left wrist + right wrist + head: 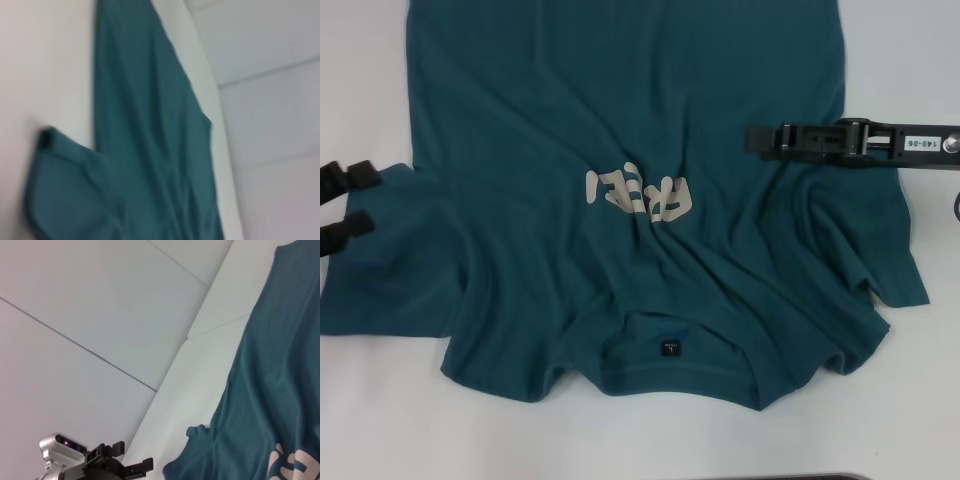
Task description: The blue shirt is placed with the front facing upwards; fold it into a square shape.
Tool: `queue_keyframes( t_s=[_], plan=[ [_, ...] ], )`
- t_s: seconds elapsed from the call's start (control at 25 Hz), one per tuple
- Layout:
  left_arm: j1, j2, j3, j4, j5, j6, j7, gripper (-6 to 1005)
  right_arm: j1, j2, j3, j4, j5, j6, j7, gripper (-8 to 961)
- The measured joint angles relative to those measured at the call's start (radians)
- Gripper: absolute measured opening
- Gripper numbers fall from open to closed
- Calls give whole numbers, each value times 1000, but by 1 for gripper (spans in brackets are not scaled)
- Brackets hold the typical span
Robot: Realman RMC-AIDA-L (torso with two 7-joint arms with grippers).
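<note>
Grippers flank the blue shirt [620, 150] spread front-up on the white table [360, 90]: left gripper [345, 205], fingers parted, at the sleeve edge; right gripper [770, 140] reaches level over the opposite side, finger state indiscernible. Collar lies nearest the robot, hem farthest.

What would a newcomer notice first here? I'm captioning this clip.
The blue shirt fills most of the white table, front up, collar nearest the robot, cream lettering on the chest. The right hand reaches in flat over the shirt's right side, while the left hand sits open at the left sleeve's edge.
</note>
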Motion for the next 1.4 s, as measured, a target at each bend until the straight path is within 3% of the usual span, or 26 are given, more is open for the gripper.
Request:
queue_keyframes(
  t_s=[0.4,1.4],
  plan=[
    [30,7,3,6,3,-131,-4,851,-7,-2,8,0,0,-5,-2,914],
    [28,10,11,8,52,-188,109,823,-7,-2,8,0,0,-7,-8,913]
  ],
)
